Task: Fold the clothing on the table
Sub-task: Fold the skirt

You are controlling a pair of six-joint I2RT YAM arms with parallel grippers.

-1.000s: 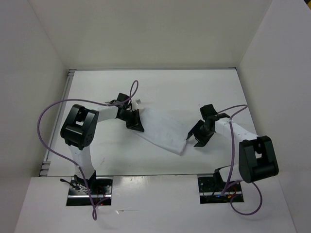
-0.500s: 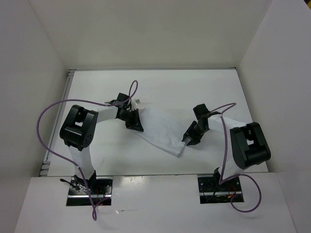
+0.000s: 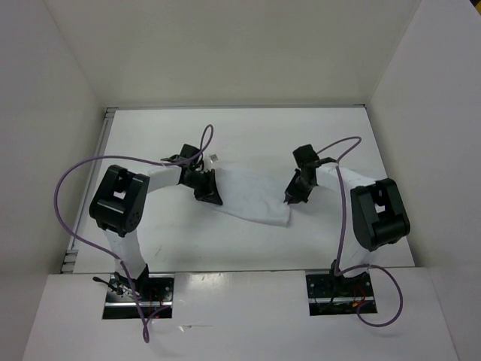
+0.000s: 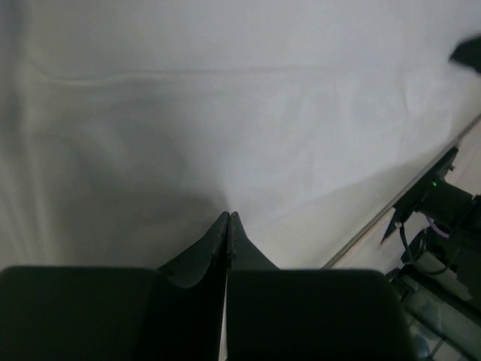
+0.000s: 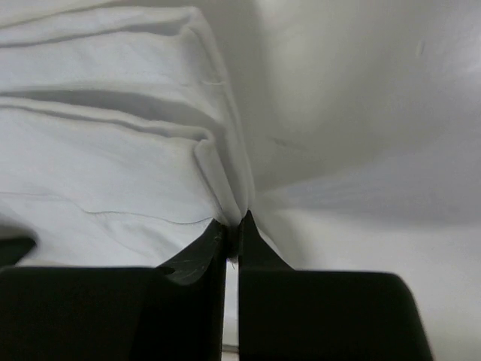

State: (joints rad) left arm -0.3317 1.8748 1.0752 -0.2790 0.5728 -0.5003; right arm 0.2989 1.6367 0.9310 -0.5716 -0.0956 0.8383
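Observation:
The clothing [image 3: 252,197], white and wrinkled, lies stretched across the middle of the table [image 3: 150,143] between my two grippers. My left gripper [image 3: 208,195] is at its left end, jaws pressed together on the thin cloth edge; in the left wrist view smooth clothing [image 4: 225,135] spreads out beyond the left gripper [image 4: 228,216]. My right gripper [image 3: 291,198] is at the cloth's right end. The right wrist view has folds of the clothing [image 5: 113,150] bunching into the shut right gripper [image 5: 234,222], a pinch of fabric between the tips.
White walls close in the table on three sides. A metal rail [image 3: 89,188] runs along its left edge. Purple cables [image 3: 68,188] loop off both arms. The right arm's base [image 4: 443,218] sits past the near table edge.
My right gripper moved left and away from the near edge to the cloth's right end and shut on it, dragging that end back. The left gripper stayed put.

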